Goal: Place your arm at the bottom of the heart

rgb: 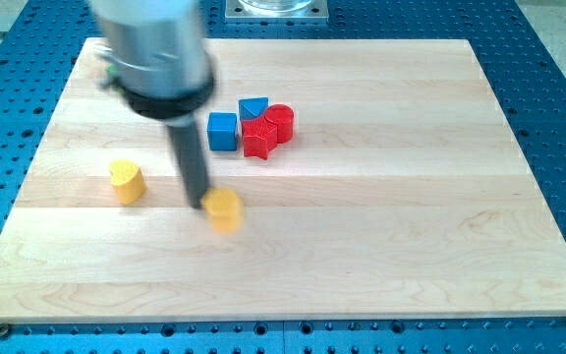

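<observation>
the yellow heart (126, 182) sits on the left part of the pale wooden desk (411, 216), about halfway between the view's top and bottom. it is a small, chunky block with a bright yellow top face and darker, more orange side walls. its upper edge shows a slight dip, and its body narrows toward the view's bottom. it stands alone, with bare wood all around it.

the arm comes in from the view's top left as a blurred grey and black barrel, and it ends in a straight dark rod. there is no hand on it, so it grasps nothing. the tip (202, 205) is down at the desk, to the right of the heart and a little lower in the view, clearly apart from it. the tip is right against the left edge of a second yellow block (225, 210), whose shape is too soft to make out for certain. whether the two actually touch cannot be told.

farther up and to the right there is a tight cluster of four blocks. a blue cube (222, 131) stands at its left side. a blue triangle (254, 107) lies just above and to the right of the cube. a red star (259, 139) is pressed close beside a red round block (280, 120). the desk rests on a blue perforated surface (558, 88).
</observation>
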Controlling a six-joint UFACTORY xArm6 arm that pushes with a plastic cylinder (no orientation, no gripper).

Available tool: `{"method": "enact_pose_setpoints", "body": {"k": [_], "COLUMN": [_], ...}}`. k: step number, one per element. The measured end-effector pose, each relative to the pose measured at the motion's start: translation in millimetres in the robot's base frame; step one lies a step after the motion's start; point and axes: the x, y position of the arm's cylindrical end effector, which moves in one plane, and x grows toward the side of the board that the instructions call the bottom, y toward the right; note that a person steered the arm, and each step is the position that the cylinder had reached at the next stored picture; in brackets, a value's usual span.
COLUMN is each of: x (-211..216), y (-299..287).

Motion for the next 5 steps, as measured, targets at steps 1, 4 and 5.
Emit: {"method": "enact_pose_setpoints", "body": {"k": [1, 4, 5], "x": [10.5, 41.9, 33.7], "y": [22.9, -117.4, -204.3]}}
